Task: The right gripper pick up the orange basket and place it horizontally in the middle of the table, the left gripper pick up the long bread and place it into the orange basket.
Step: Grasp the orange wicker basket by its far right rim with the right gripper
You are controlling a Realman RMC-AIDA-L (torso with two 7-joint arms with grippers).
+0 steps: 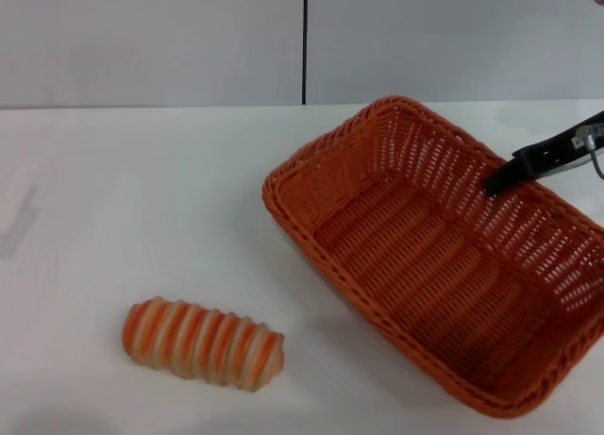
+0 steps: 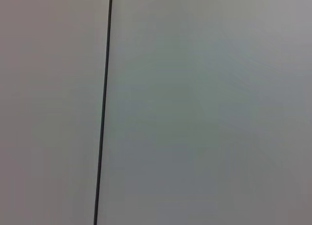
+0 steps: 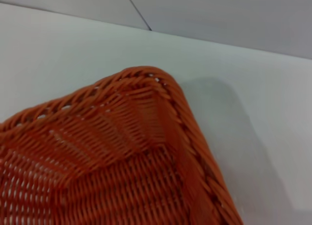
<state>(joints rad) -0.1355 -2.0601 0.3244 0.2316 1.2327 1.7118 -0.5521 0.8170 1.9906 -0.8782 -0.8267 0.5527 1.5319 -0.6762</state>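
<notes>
I see the right gripper [image 1: 498, 182] reaching over the orange basket [image 1: 425, 265] rim, jaws' state unclear; basket lies askew, long bread [image 1: 203, 343] untouched on the surface [image 1: 142, 190]; left gripper unseen.

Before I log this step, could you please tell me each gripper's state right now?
Left gripper: not in view.
Right gripper: at the far wall of the orange basket; open or shut cannot be told.

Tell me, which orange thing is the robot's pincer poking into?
The orange basket. The right pincer reaches over its far rim, while the long bread lies alone on the table, untouched.
</notes>
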